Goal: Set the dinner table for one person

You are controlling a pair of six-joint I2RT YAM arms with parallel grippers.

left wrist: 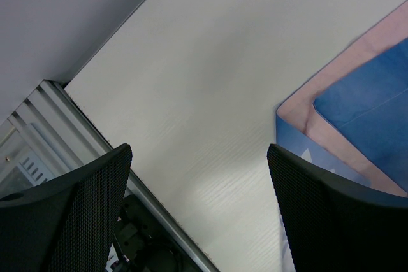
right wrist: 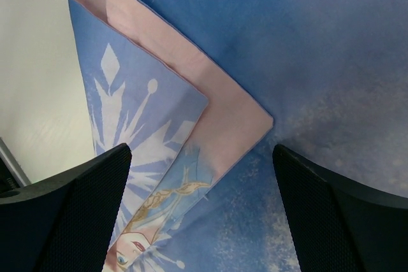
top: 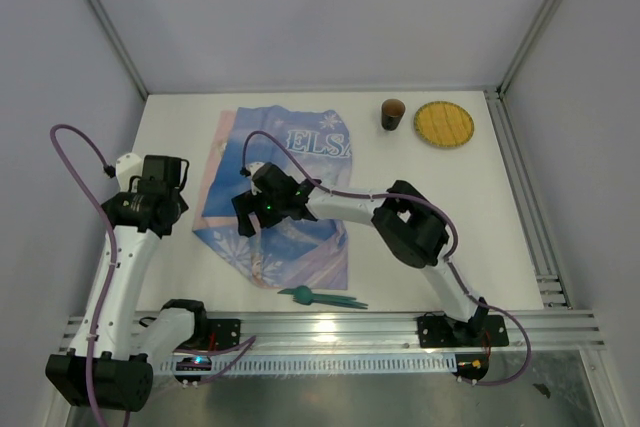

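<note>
The white dinner table (top: 420,207) carries a blue "ELSA" printed cloth (top: 300,237), partly folded, left of centre. My right gripper (top: 247,215) hovers over the cloth, open and empty; its wrist view shows folded pink and blue cloth edges (right wrist: 217,106) between the fingers (right wrist: 70,208). My left gripper (top: 160,209) is open and empty over bare table left of the cloth; its wrist view shows the cloth's corner (left wrist: 344,113). A yellow round plate (top: 443,124) and a brown cup (top: 392,113) stand at the back right. A teal fork (top: 322,297) lies near the front edge.
Silver aluminium rails (top: 330,329) frame the table at the front and on the right side (top: 525,197). Grey walls close in the left, back and right. In the left wrist view the rail (left wrist: 83,125) runs along the table's left edge.
</note>
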